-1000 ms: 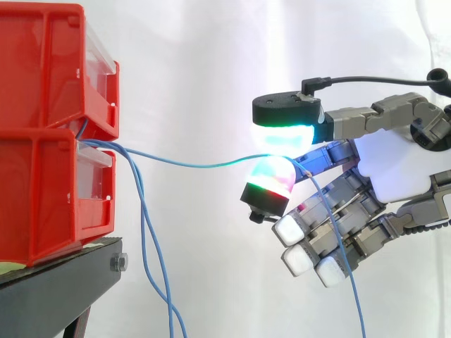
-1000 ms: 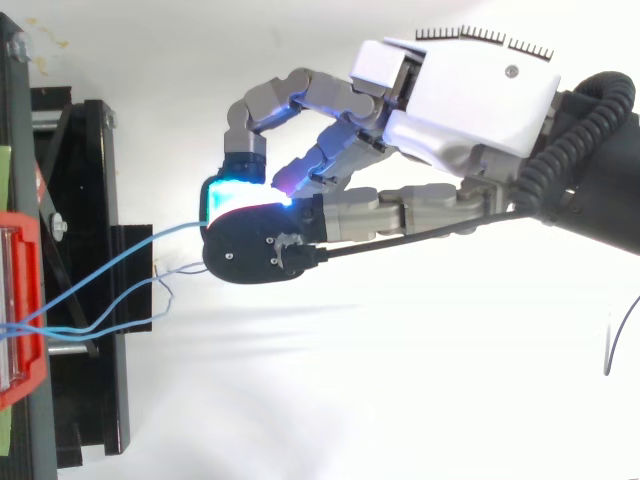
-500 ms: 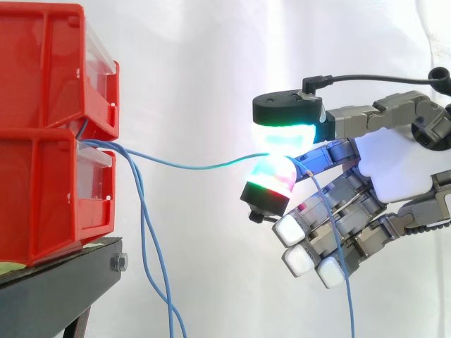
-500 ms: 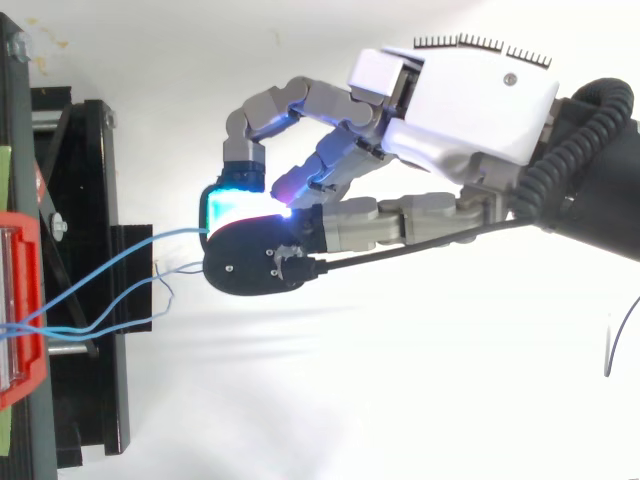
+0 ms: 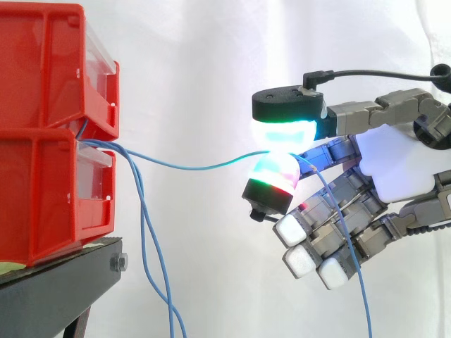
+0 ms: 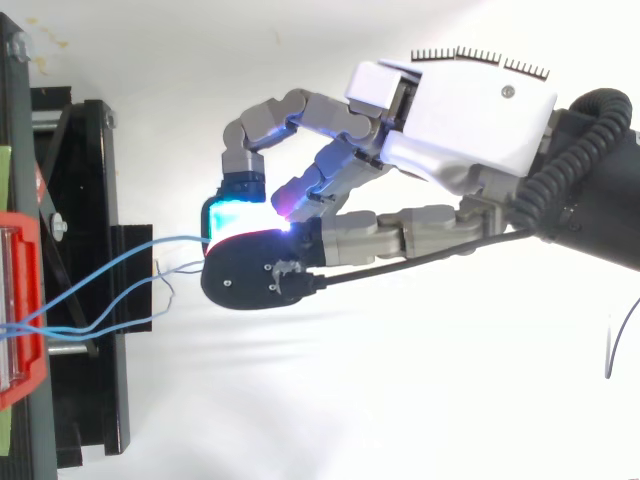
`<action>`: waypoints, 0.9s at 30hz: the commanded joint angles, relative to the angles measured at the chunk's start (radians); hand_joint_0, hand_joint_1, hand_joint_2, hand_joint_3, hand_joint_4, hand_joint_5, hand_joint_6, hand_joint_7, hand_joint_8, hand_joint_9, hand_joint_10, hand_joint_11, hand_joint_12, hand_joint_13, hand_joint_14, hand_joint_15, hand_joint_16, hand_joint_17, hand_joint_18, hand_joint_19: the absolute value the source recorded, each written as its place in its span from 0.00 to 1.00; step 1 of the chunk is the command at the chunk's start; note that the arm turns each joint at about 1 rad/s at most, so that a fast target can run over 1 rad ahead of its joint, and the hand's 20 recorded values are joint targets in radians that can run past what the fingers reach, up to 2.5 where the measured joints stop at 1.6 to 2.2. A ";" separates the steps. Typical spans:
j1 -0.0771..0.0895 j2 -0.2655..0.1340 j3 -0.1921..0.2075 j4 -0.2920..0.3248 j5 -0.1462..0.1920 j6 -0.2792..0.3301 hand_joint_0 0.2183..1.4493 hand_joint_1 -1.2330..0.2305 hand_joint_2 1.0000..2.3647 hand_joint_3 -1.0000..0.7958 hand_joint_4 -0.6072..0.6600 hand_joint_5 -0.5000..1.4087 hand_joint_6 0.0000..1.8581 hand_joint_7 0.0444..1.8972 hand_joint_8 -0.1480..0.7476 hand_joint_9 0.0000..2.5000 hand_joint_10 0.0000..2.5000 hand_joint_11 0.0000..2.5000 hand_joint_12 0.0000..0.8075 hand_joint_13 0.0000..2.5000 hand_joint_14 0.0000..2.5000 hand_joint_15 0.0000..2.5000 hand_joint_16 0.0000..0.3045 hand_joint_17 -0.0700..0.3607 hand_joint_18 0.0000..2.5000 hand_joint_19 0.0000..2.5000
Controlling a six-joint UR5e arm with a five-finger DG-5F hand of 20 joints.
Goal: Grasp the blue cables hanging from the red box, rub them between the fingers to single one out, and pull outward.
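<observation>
The hand [image 5: 402, 165] pinches one blue cable [image 5: 190, 167]; insufficient pinch force could let it slip when pulled.

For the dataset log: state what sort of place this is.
Likely a robotics lab test bench: red bins on a black stand, a white curtain behind, and the hand pinching a blue cable.

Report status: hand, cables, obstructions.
Hand shut on one blue cable, pinched between pads. Cable runs slack to red bin. Other cables hang free. No obstruction seen.

cables [image 5: 190, 167] cut off below, bins [image 5: 42, 84] cropped left
</observation>
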 commanded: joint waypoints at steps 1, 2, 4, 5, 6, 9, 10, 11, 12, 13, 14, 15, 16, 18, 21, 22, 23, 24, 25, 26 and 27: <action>0.000 0.000 0.000 0.000 0.000 0.000 0.38 0.28 0.01 0.60 0.38 0.19 0.50 0.77 0.48 0.39 0.01 0.21 0.47 0.33 0.01 0.21 0.16 0.42 0.30 0.21; 0.000 0.000 0.000 0.000 0.000 0.000 0.38 0.28 0.01 0.60 0.38 0.18 0.50 0.77 0.48 0.39 0.01 0.21 0.47 0.33 0.01 0.21 0.16 0.42 0.29 0.21; 0.000 0.000 0.000 0.000 0.000 0.000 0.38 0.28 0.01 0.60 0.38 0.18 0.51 0.77 0.47 0.38 0.01 0.21 0.47 0.33 0.01 0.21 0.16 0.42 0.29 0.21; 0.000 0.000 0.000 0.000 0.000 0.000 0.38 0.28 0.01 0.60 0.38 0.18 0.51 0.78 0.47 0.38 0.01 0.20 0.48 0.33 0.01 0.21 0.16 0.42 0.29 0.21; 0.000 0.000 0.000 0.001 0.000 0.000 0.38 0.28 0.01 0.60 0.38 0.18 0.51 0.78 0.47 0.38 0.01 0.21 0.48 0.33 0.01 0.21 0.16 0.42 0.29 0.21; 0.000 0.000 0.000 0.001 -0.002 -0.003 0.38 0.29 0.01 0.60 0.37 0.18 0.51 0.78 0.47 0.38 0.01 0.20 0.48 0.33 0.01 0.21 0.16 0.42 0.29 0.21; 0.000 0.000 0.000 0.001 -0.002 -0.003 0.38 0.29 0.01 0.60 0.37 0.18 0.51 0.78 0.47 0.38 0.01 0.20 0.48 0.33 0.01 0.21 0.16 0.42 0.29 0.21; 0.000 0.000 0.000 0.001 0.000 -0.003 0.37 0.29 0.01 0.61 0.38 0.18 0.51 0.78 0.47 0.38 0.01 0.20 0.48 0.33 0.01 0.22 0.16 0.42 0.29 0.22; 0.000 0.000 0.000 0.001 -0.002 -0.003 0.38 0.29 0.01 0.60 0.38 0.18 0.51 0.78 0.47 0.38 0.01 0.20 0.48 0.33 0.01 0.21 0.16 0.42 0.29 0.21; 0.000 0.000 0.000 0.001 -0.002 -0.003 0.37 0.29 0.01 0.61 0.38 0.18 0.51 0.78 0.47 0.38 0.01 0.20 0.48 0.33 0.01 0.22 0.16 0.42 0.29 0.22; 0.000 0.000 -0.001 0.001 -0.002 -0.003 0.37 0.29 0.01 0.61 0.38 0.18 0.51 0.78 0.48 0.38 0.01 0.20 0.48 0.33 0.01 0.21 0.16 0.42 0.29 0.22; 0.000 0.000 0.000 0.001 -0.002 -0.003 0.37 0.29 0.01 0.61 0.38 0.18 0.51 0.77 0.47 0.38 0.01 0.20 0.48 0.33 0.01 0.22 0.16 0.42 0.29 0.22; 0.000 0.000 0.000 0.001 -0.002 -0.003 0.37 0.29 0.01 0.61 0.38 0.18 0.51 0.77 0.48 0.38 0.01 0.20 0.48 0.33 0.01 0.22 0.16 0.42 0.29 0.22; 0.000 0.000 -0.001 0.001 -0.002 -0.006 0.37 0.29 0.01 0.61 0.38 0.18 0.51 0.77 0.48 0.38 0.01 0.20 0.48 0.33 0.01 0.22 0.16 0.42 0.29 0.22; 0.002 -0.002 -0.006 0.001 -0.003 -0.035 0.37 0.29 0.01 0.61 0.38 0.19 0.51 0.77 0.48 0.38 0.01 0.20 0.49 0.33 0.01 0.21 0.16 0.42 0.30 0.22; 0.002 -0.002 -0.006 0.001 -0.003 -0.035 0.37 0.30 0.01 0.61 0.38 0.19 0.51 0.76 0.49 0.38 0.01 0.20 0.49 0.33 0.01 0.21 0.16 0.42 0.30 0.22; 0.002 -0.002 -0.006 0.006 -0.005 -0.054 0.37 0.30 0.01 0.61 0.38 0.19 0.51 0.76 0.49 0.39 0.01 0.20 0.49 0.33 0.01 0.21 0.16 0.42 0.30 0.22; 0.002 -0.002 -0.008 0.009 -0.008 -0.060 0.37 0.30 0.01 0.61 0.38 0.19 0.51 0.77 0.49 0.39 0.01 0.20 0.49 0.34 0.01 0.21 0.16 0.42 0.30 0.22; 0.003 -0.002 -0.008 0.010 -0.012 -0.066 0.37 0.30 0.01 0.61 0.37 0.19 0.51 0.77 0.49 0.39 0.01 0.20 0.49 0.34 0.01 0.22 0.16 0.42 0.30 0.22; 0.003 -0.006 -0.008 0.023 -0.046 -0.077 0.37 0.30 0.01 0.61 0.37 0.19 0.51 0.77 0.49 0.39 0.01 0.20 0.49 0.34 0.01 0.21 0.16 0.42 0.30 0.22; 0.000 -0.015 -0.006 0.044 -0.101 -0.074 0.37 0.30 0.01 0.61 0.37 0.19 0.51 0.77 0.49 0.39 0.01 0.20 0.49 0.34 0.01 0.21 0.16 0.42 0.30 0.22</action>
